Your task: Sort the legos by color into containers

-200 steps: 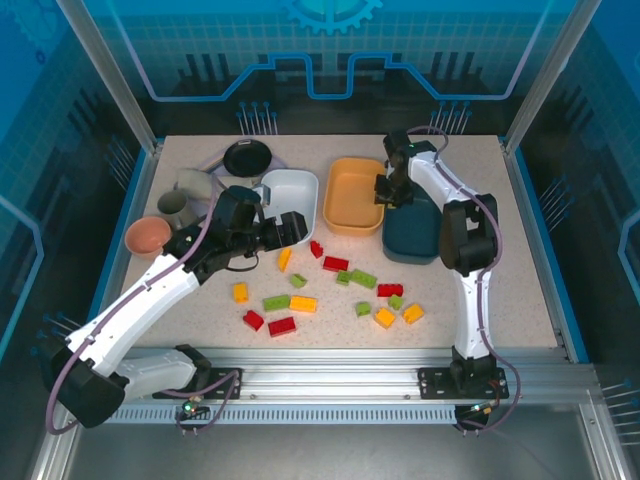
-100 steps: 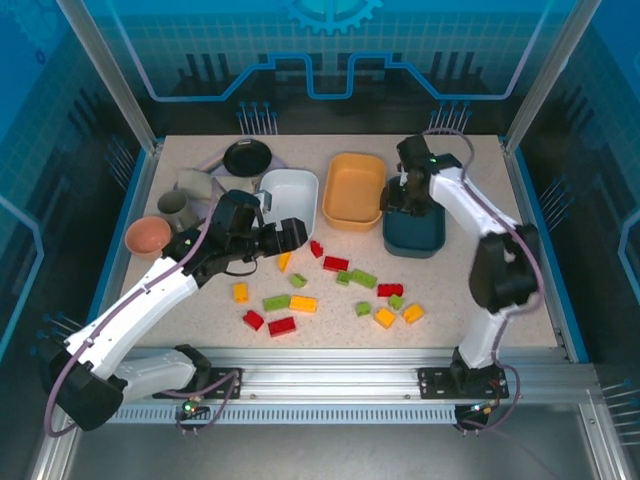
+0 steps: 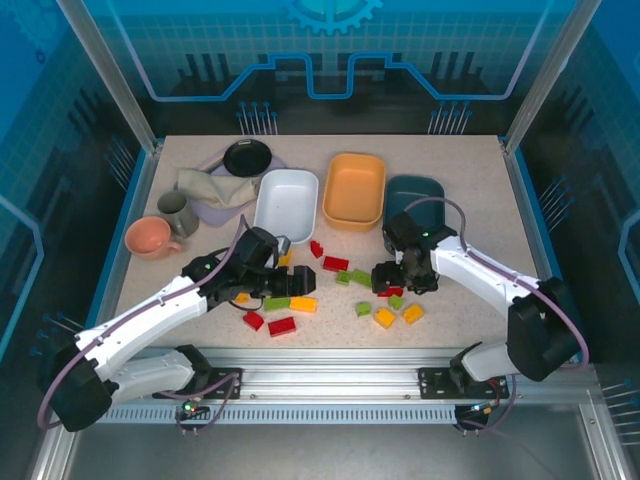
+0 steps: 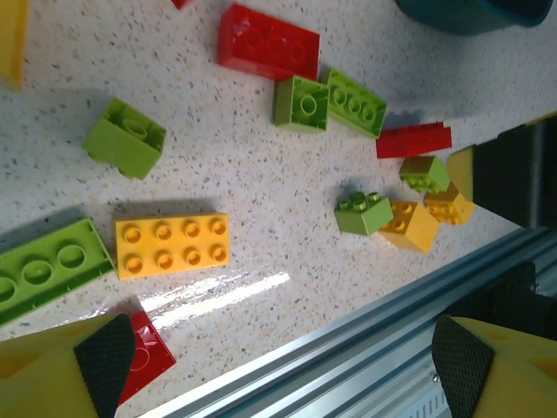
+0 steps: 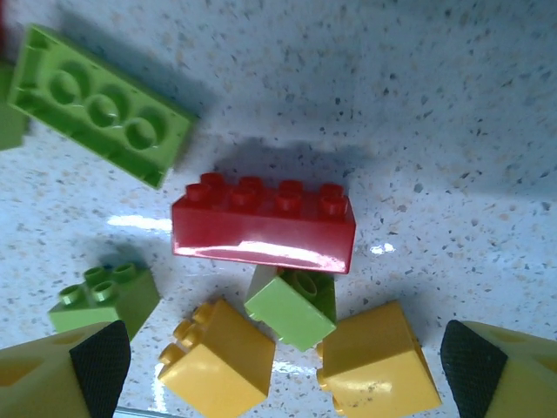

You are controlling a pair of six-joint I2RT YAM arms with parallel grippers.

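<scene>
Red, green and yellow legos lie scattered at the front middle of the table, among them a yellow flat brick (image 3: 303,304) and a long green one (image 3: 276,302). My left gripper (image 3: 304,278) hovers open above these, its fingers (image 4: 104,357) wide apart with nothing between them. My right gripper (image 3: 384,278) is open just over a red brick (image 5: 265,222), with a small green brick (image 5: 291,309) and two yellow bricks (image 5: 218,353) on the table in front of that brick. The white tub (image 3: 286,205), orange tub (image 3: 354,192) and dark teal tub (image 3: 415,195) stand in a row behind.
A black round dish (image 3: 247,157), a crumpled cloth (image 3: 215,187), a grey cup (image 3: 178,213) and a pink mug (image 3: 150,237) sit at the back left. The aluminium rail (image 4: 365,340) runs along the table's front edge, close below the left gripper.
The right arm has swung from the teal tub down to the bricks at front right. The left arm has moved from the white tub toward the front, over the yellow and green bricks.
</scene>
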